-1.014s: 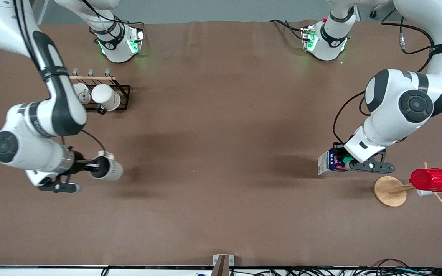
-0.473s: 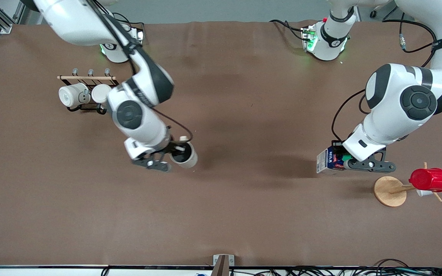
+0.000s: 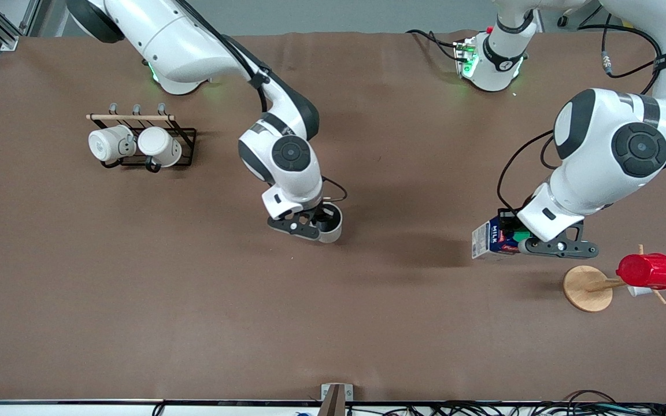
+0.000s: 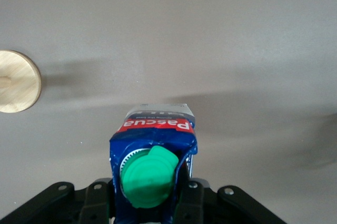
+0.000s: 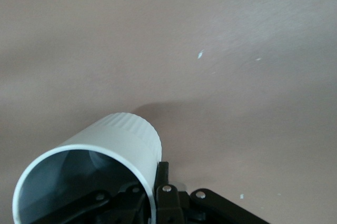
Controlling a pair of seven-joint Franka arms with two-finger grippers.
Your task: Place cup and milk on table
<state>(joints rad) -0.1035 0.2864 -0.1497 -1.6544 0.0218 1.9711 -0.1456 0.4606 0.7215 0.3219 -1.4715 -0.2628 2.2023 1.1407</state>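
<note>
My right gripper [image 3: 322,221] is shut on the rim of the off-white cup [image 3: 331,225], one finger inside its dark grey interior, and holds it over the middle of the brown table [image 3: 333,323]. The cup fills the lower left of the right wrist view [image 5: 105,161]. My left gripper [image 3: 512,238] is shut on the top of the blue-and-white milk carton [image 3: 490,240], held over the table toward the left arm's end. In the left wrist view the carton [image 4: 155,129] shows its red label and green cap [image 4: 147,176] between my fingers.
A black wire rack [image 3: 185,141] with two white mugs [image 3: 112,144] stands toward the right arm's end. A wooden stand with a round base [image 3: 584,289] holds a red cup [image 3: 648,271] beside the carton; its base shows in the left wrist view [image 4: 18,81].
My right arm has swung the cup from the right arm's end of the table to over the middle. My left gripper and the milk carton have shifted only slightly.
</note>
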